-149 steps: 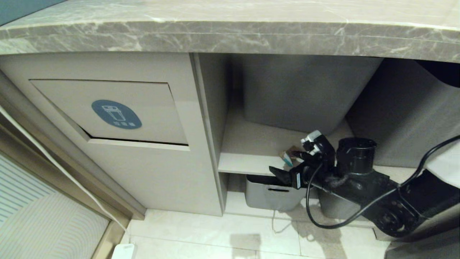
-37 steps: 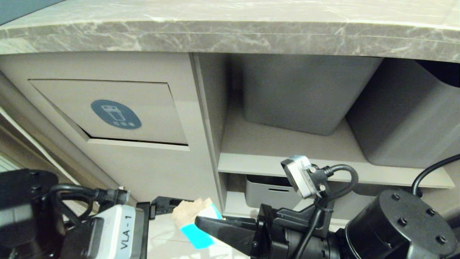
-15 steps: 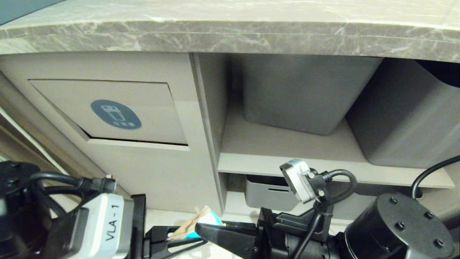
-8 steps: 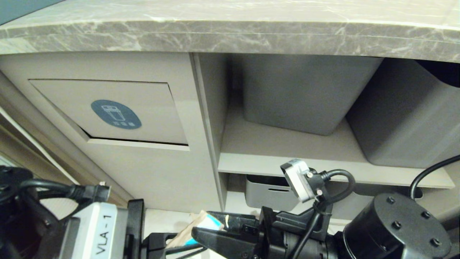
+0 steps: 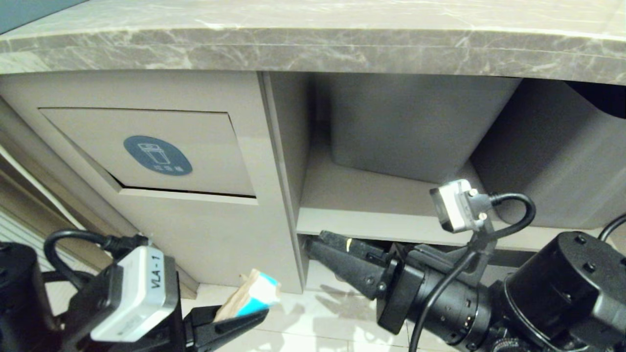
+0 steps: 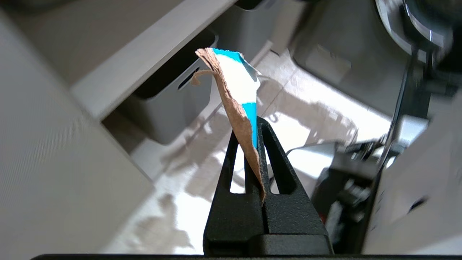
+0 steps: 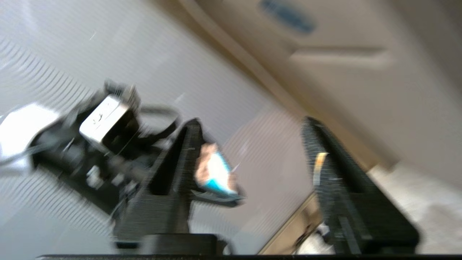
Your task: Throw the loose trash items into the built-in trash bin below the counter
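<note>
The left claw (image 5: 254,313) is clamped on 1 torn cardboard scrap (image 5: 250,295) with a teal edge; the scrap sticks up from between its fingertips, low over the floor (image 5: 313,313). Up and to the left of this claw, well apart, is the bin flap (image 5: 146,151) with its blue sticker (image 5: 157,155), under the worktop (image 5: 313,49). The right claw (image 5: 318,244) is to the scrap's right, jaws wide and empty, before a shelf (image 5: 371,205) with grey tubs (image 5: 415,127).
</note>
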### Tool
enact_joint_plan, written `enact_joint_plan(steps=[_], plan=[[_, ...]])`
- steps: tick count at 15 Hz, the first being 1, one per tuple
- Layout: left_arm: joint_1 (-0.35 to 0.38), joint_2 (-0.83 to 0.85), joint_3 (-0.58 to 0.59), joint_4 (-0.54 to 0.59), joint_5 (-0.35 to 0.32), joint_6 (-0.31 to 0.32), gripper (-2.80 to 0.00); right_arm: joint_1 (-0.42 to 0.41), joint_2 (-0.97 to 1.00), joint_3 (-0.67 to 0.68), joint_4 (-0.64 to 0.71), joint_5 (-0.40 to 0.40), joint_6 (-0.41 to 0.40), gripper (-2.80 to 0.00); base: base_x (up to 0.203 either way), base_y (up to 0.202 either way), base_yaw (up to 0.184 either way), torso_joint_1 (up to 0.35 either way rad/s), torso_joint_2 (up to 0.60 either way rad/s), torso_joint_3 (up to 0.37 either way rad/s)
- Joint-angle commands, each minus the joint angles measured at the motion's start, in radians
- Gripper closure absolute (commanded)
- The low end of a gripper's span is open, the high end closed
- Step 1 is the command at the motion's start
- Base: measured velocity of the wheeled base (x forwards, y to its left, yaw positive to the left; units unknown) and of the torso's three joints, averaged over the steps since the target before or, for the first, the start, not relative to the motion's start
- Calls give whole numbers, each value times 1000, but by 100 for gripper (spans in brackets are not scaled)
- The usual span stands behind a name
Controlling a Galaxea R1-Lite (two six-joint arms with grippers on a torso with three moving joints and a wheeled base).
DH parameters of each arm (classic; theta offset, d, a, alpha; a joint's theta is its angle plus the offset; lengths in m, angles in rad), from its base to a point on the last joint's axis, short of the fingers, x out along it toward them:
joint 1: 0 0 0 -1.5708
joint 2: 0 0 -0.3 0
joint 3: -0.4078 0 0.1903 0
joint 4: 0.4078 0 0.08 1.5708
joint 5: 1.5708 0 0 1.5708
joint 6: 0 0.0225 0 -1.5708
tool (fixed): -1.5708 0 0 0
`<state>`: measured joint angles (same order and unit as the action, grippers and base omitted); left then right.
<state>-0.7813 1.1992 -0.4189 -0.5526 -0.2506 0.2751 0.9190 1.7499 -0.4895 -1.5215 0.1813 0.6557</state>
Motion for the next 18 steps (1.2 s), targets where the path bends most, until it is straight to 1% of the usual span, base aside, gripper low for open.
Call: enact_joint_plan(steps=[1, 2, 3, 5, 6, 8, 9, 12, 14, 15, 16, 17, 18], plan=[[3, -24, -8, -3, 65, -142, 0, -80, -41, 10, -9, 3, 5, 0, 0, 0, 0, 0, 0, 0], [5, -27, -8, -4, 87, -175, 0, -115, -57, 13, -9, 2, 5, 0, 0, 0, 0, 0, 0, 0], [13, -34, -1, -4, 124, -236, 0, -139, -79, 22, -9, 1, 0, 0, 0, 0, 0, 0, 0, 0], [21, -51, 12, -4, 156, -305, 0, -144, -119, 75, -9, -4, -19, 0, 0, 0, 0, 0, 0, 0], [22, -53, 15, -4, 157, -324, 0, -145, -146, 107, -9, -7, -39, 0, 0, 0, 0, 0, 0, 0], [34, -58, 14, -3, 160, -386, 0, -160, -226, 167, -9, -41, -55, 0, 0, 0, 0, 0, 0, 0], [42, -59, 16, -3, 159, -397, 0, -196, -277, 217, -9, -56, -64, 0, 0, 0, 0, 0, 0, 0], [47, -94, 45, -3, 157, -404, 0, -407, -439, 363, -9, -78, -77, 0, 0, 0, 0, 0, 0, 0], [50, -112, 58, -2, 156, -470, 0, -544, -573, 450, -3, -101, -88, 0, 0, 0, 0, 0, 0, 0], [50, -121, 61, -1, 157, -496, 0, -597, -644, 465, 35, -114, -99, 0, 0, 0, 0, 0, 0, 0], [50, -134, 65, -1, 157, -513, 0, -649, -711, 474, 106, -123, -114, 0, 0, 0, 0, 0, 0, 0], [50, -145, 66, 1, 158, -543, 0, -713, -770, 481, 225, -130, -146, 0, 0, 0, 0, 0, 0, 0], [60, -157, 65, 4, 160, -551, 0, -760, -815, 485, 359, -134, -205, 0, 0, 0, 0, 0, 0, 0]])
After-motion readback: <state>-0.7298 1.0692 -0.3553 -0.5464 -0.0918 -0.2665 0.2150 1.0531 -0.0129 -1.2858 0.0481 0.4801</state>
